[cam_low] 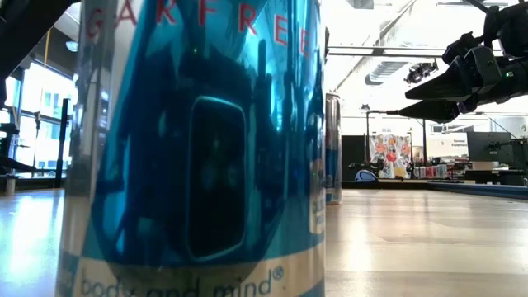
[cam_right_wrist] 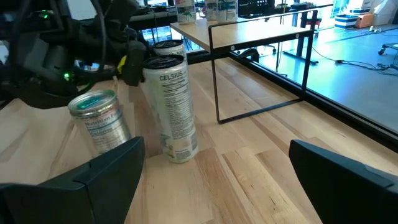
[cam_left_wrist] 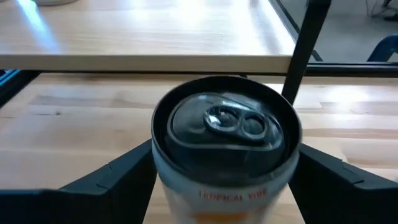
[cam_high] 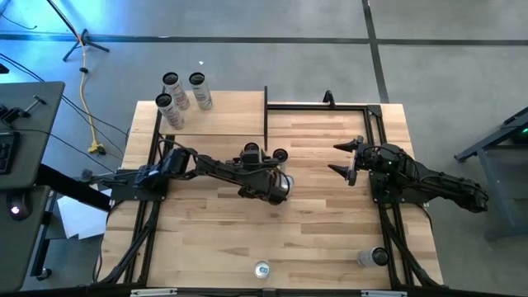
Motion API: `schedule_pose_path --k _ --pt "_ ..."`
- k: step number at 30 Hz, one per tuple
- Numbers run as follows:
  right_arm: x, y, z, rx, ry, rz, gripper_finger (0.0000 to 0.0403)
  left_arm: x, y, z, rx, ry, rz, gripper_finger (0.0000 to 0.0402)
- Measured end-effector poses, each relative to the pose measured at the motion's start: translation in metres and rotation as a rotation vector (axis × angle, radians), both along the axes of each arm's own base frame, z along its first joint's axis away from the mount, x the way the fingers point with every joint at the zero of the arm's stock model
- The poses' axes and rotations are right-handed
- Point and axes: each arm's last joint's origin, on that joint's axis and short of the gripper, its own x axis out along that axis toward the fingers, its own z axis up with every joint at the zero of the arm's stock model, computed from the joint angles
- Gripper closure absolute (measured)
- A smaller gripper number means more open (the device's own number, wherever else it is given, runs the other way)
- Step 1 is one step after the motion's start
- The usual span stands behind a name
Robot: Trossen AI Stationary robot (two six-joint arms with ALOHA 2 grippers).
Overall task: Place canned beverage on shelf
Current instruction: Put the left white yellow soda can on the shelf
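Observation:
A slim can [cam_left_wrist: 224,134] with a dark top and orange lettering stands upright on the table, just in front of the shelf [cam_left_wrist: 143,31] and beside its black corner post [cam_left_wrist: 305,50]. My left gripper [cam_left_wrist: 225,171] is open, one finger on each side of this can. Beside it stand a tall white can [cam_right_wrist: 171,106] and a shorter green-topped can [cam_right_wrist: 96,121]. Three cans [cam_high: 177,91] stand on the shelf's far left corner. My right gripper [cam_high: 340,158] waits open at the table's right side, holding nothing. My left gripper has its fingers [cam_left_wrist: 118,177] level and close against the two sides of the dark-topped can, below its rim. The gripper comes from the table's left side. Whether the fingers touch the can, I cannot tell. The can stands upright on the table.
A blue can [cam_low: 198,148] stands at the table's near edge right before the low camera, and another can [cam_high: 371,258] stands near the front right corner. A bare black frame [cam_high: 330,106] runs along the far right. Bare wood lies between the arms.

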Motion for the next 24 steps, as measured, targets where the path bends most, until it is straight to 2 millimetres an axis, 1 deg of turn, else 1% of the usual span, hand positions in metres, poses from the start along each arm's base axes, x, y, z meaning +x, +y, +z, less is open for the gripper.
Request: schedule_pose_path --k 3,5,14,20,24 --pt "0.0000 0.0000 0.0000 0.000 0.000 0.000 0.0016 0.0002 0.0021 0.0000 -0.001 0.020 -0.003 0.0100" --pt "0.0000 0.0000 -0.0001 0.000 0.000 0.000 0.0016 0.0002 0.0020 0.0000 -0.001 0.023 -0.005 0.0111" --pt "0.0000 0.0000 -0.0001 0.000 0.001 0.000 0.0016 0.0007 0.0018 -0.0001 0.002 0.040 -0.018 0.0199" --pt "0.0000 0.0000 0.0000 0.000 0.000 0.000 0.0016 0.0006 0.0010 -0.0001 0.002 0.048 -0.023 0.0200" --pt "0.0000 0.0000 0.0000 0.000 0.000 0.000 0.0016 -0.0008 -0.0044 0.0004 0.003 0.062 -0.037 0.0200"
